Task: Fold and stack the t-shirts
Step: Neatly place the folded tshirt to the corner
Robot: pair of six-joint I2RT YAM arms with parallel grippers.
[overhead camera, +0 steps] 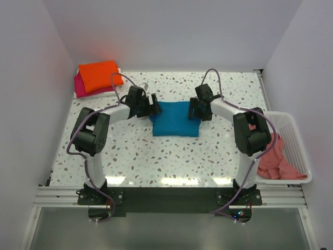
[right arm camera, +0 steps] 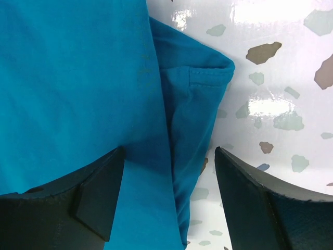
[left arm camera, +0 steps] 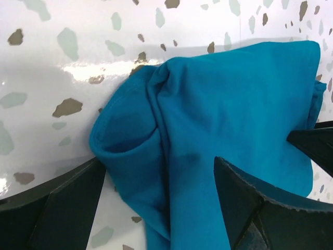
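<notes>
The teal shirt is lying folded into a rough rectangle in the middle of the table, between the two arms. The left gripper is sitting over its far left corner and the right gripper over its far right corner. Both are standing with their jaws spread wide and are pinching nothing; in each wrist view the cloth is running loose between the fingers. Whether the fingertips are touching the cloth is not clear.

The fold is looking nearly finished but not tidy. In the left wrist view a bunched flap is bulging out past the left edge, and in the right wrist view a hemmed sleeve is poking out on the right.

The stack is waiting at the far left corner, where the orange shirt is lying on the magenta shirt. The salmon shirt is lying inside the basket on the right.

To do this step well, each gripper should probably be tucking in its loose flap first. Then each should be biting deep enough to catch every layer at its corner, not only the top one. Both arms ought to be lifting together and keeping the far edge gently taut, so the fold is not opening on the way. The shirt should be set down squarely on the orange one.
</notes>
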